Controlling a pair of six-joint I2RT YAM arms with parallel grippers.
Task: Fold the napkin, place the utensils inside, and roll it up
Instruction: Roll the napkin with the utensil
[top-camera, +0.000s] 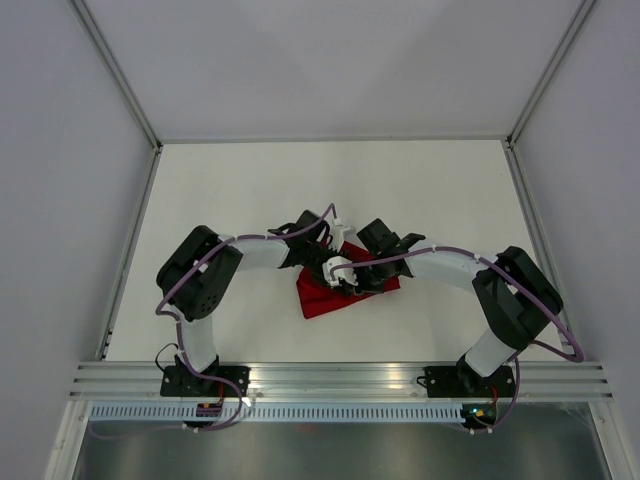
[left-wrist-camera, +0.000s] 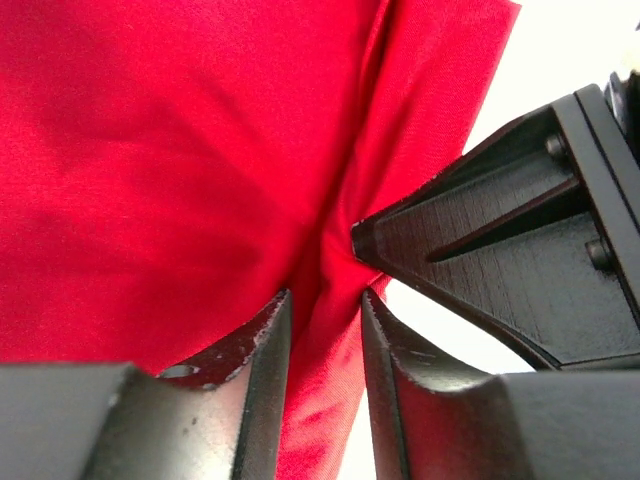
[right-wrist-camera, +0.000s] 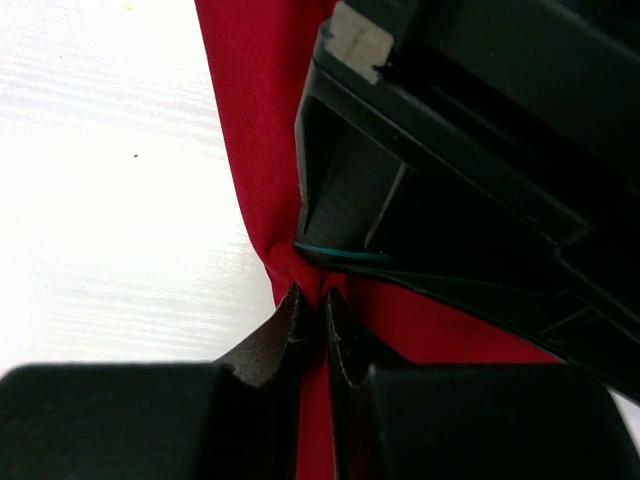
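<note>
The red napkin (top-camera: 322, 300) lies crumpled on the white table, near the middle front, and both grippers meet over its middle. My right gripper (right-wrist-camera: 312, 294) is shut on a raised fold of the napkin (right-wrist-camera: 250, 120), pinched thin between its tips. My left gripper (left-wrist-camera: 325, 296) stands open around the same ridge of the napkin (left-wrist-camera: 150, 150), with a white gap beside the cloth. From above, the left gripper (top-camera: 340, 271) and the right gripper (top-camera: 363, 279) nearly touch. A finger of the right gripper (left-wrist-camera: 480, 250) presses into the fold just ahead of the left jaws. No utensils are in view.
The white table (top-camera: 250, 190) is closed in by grey walls at the left, back and right. A metal rail (top-camera: 340, 375) runs along the near edge, where both arm bases are bolted. The left gripper's body (right-wrist-camera: 450, 150) fills the upper right of the right wrist view.
</note>
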